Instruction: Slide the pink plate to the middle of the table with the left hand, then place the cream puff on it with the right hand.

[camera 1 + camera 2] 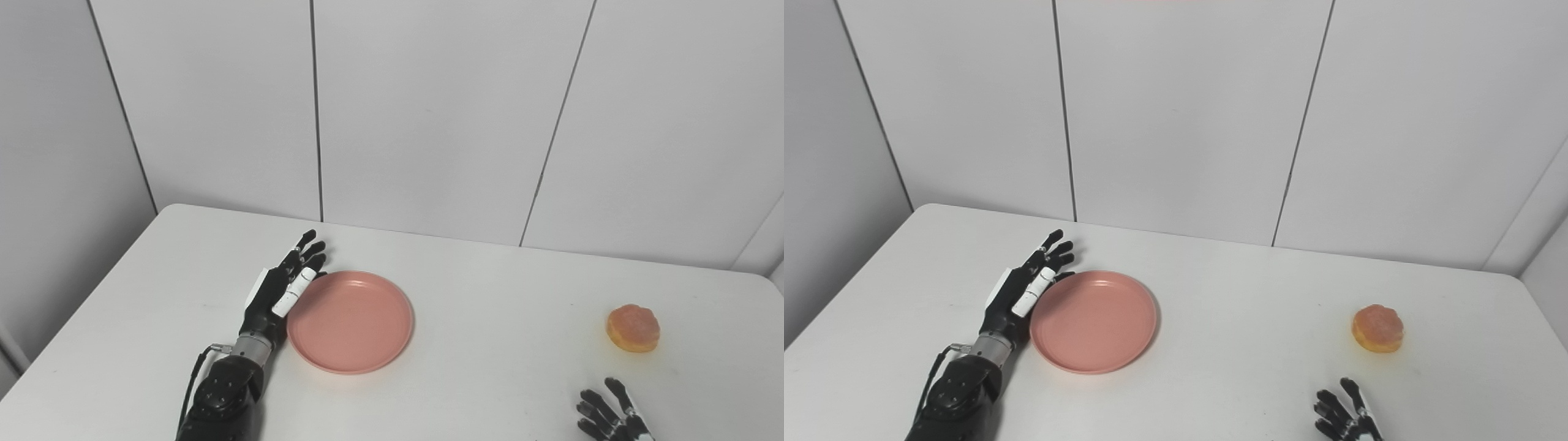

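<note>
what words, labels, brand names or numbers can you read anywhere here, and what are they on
None: no readable text shows in either view.
The pink plate is plain, with no mark or logo.
The cream puff carries no wrapper or label.
The left hand has white patches, but no lettering can be made out on them.
The table and the wall panels are blank.

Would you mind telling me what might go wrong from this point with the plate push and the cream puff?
The left hand lies flat against only the left rim of the pink plate, so a sideways push may spin it or let the fingers ride over the low rim. The cream puff sits apart, near the table's right edge, and the open right hand could nudge it further off.
</note>
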